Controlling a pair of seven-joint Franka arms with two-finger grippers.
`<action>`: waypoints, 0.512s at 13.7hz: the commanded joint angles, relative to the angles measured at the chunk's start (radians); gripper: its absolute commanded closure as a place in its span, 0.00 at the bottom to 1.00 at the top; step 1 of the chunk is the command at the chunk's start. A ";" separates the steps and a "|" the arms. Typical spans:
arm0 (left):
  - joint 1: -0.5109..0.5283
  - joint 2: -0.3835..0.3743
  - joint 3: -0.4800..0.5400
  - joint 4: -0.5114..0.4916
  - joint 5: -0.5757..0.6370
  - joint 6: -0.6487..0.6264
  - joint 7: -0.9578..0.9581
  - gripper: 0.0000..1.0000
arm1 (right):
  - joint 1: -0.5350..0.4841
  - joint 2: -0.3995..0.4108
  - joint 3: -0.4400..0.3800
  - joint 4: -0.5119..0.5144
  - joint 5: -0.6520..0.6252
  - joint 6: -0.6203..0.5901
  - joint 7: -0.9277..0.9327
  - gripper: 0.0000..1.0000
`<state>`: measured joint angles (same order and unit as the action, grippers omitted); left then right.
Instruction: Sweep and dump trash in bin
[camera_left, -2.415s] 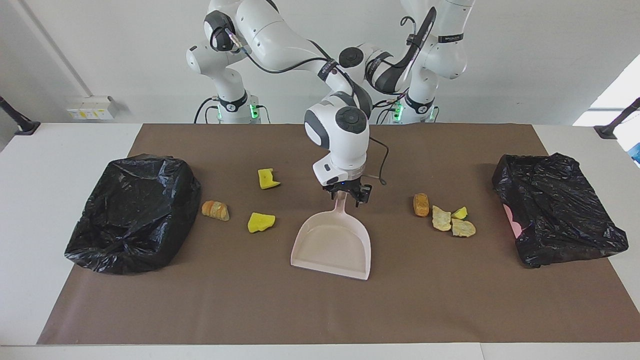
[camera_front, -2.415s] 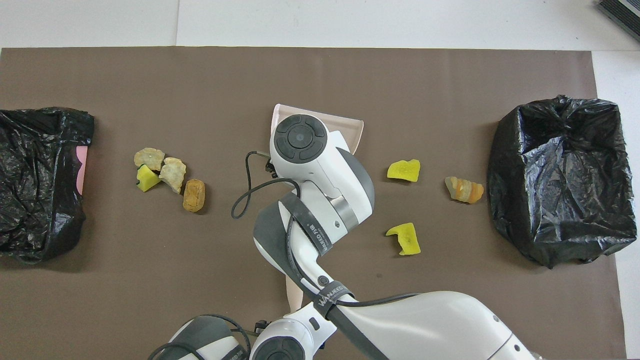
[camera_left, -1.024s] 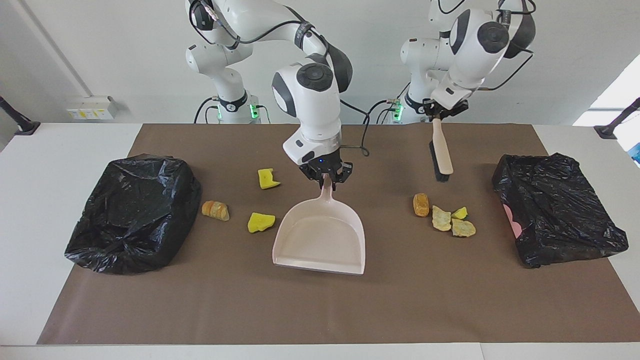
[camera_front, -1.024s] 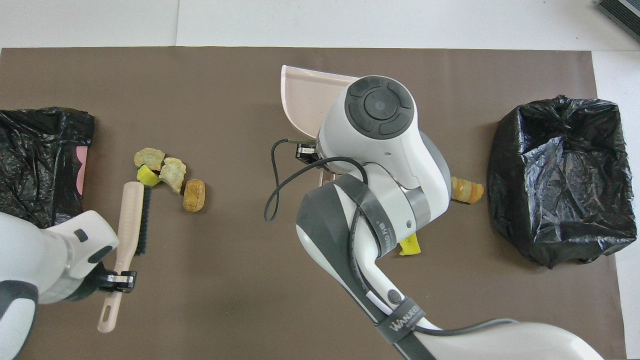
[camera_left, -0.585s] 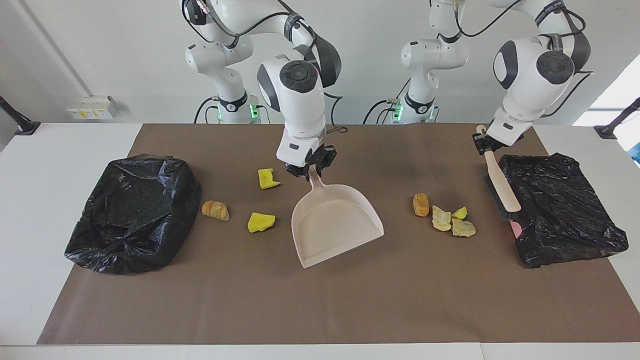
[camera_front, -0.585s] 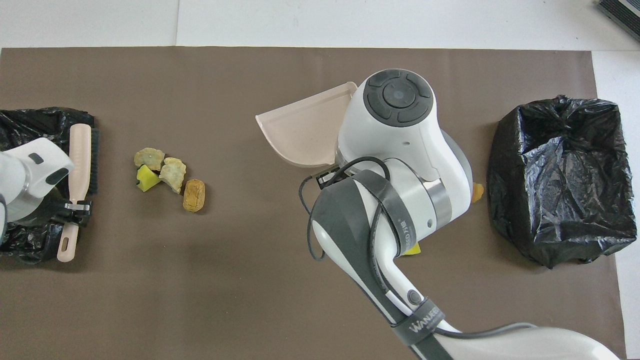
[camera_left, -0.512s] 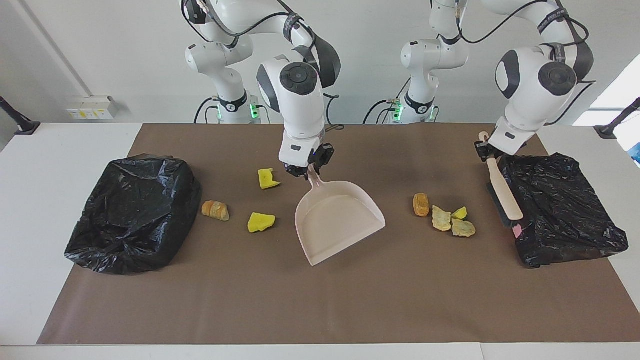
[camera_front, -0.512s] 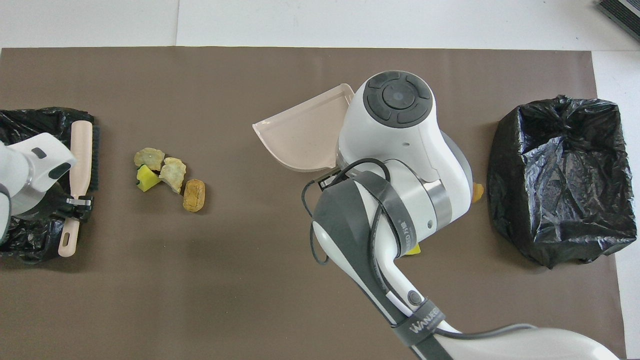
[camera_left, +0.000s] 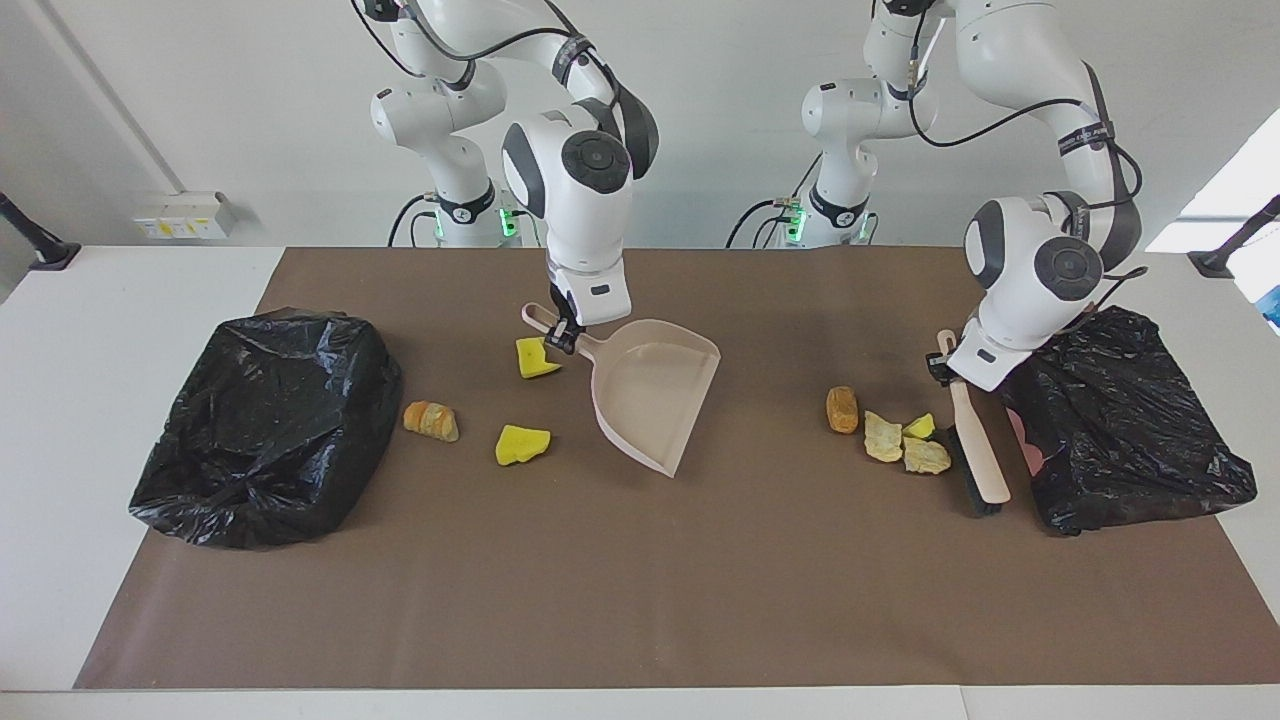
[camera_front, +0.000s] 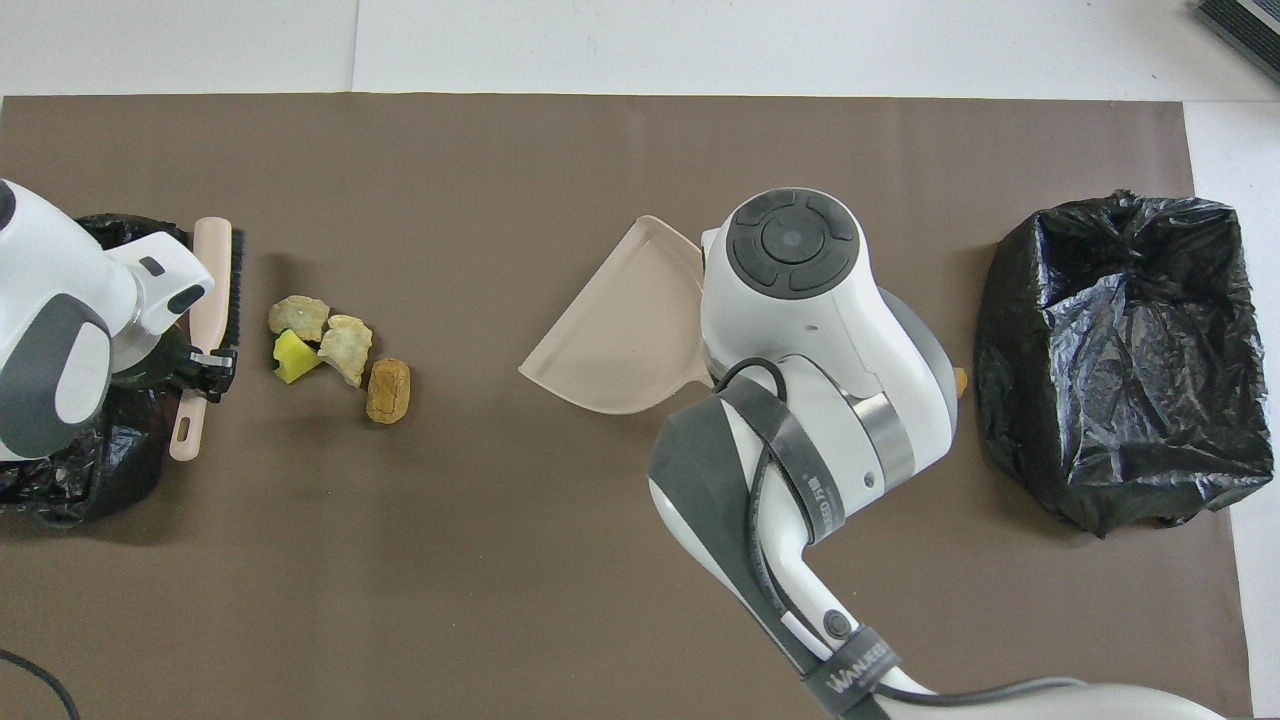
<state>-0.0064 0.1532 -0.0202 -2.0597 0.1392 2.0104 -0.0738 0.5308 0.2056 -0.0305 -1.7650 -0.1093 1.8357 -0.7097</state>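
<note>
The right gripper (camera_left: 560, 335) is clenched on the handle of the pale pink dustpan (camera_left: 650, 390), holding it tilted over the middle of the brown mat (camera_left: 640, 600), its open mouth turned toward the left arm's end of the table (camera_left: 60, 420). The left gripper (camera_left: 940, 362) is clamped on the handle of the pink hand brush (camera_left: 975, 440), whose black bristles sit low, just beside a cluster of trash (camera_left: 905, 440): two tan crusty lumps, a small yellow sponge chunk and an orange-brown bread-like piece, bunched together. On the dustpan's other flank lie three more scraps (camera_left: 520, 400), loosely spread: a notched yellow sponge right by the right gripper, a second yellow chunk, and an orange-tan lump nearest the crumpled, glossy black bin bag (camera_left: 260, 420) at the right arm's end. A second black bag (camera_left: 1130, 420) sits close against the brush at the left arm's end, showing a sliver of pink.
</note>
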 joint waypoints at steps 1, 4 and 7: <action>-0.013 -0.104 -0.010 -0.150 0.013 0.056 -0.037 1.00 | 0.000 -0.029 0.007 -0.120 -0.029 0.117 -0.188 1.00; -0.078 -0.153 -0.010 -0.227 -0.045 0.065 -0.055 1.00 | 0.038 -0.028 0.007 -0.166 -0.029 0.155 -0.223 1.00; -0.174 -0.168 -0.010 -0.252 -0.093 0.064 -0.109 1.00 | 0.093 0.012 0.006 -0.174 -0.030 0.204 -0.183 1.00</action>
<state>-0.1164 0.0199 -0.0399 -2.2548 0.0724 2.0497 -0.1553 0.6089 0.2111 -0.0247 -1.9187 -0.1179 1.9951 -0.9054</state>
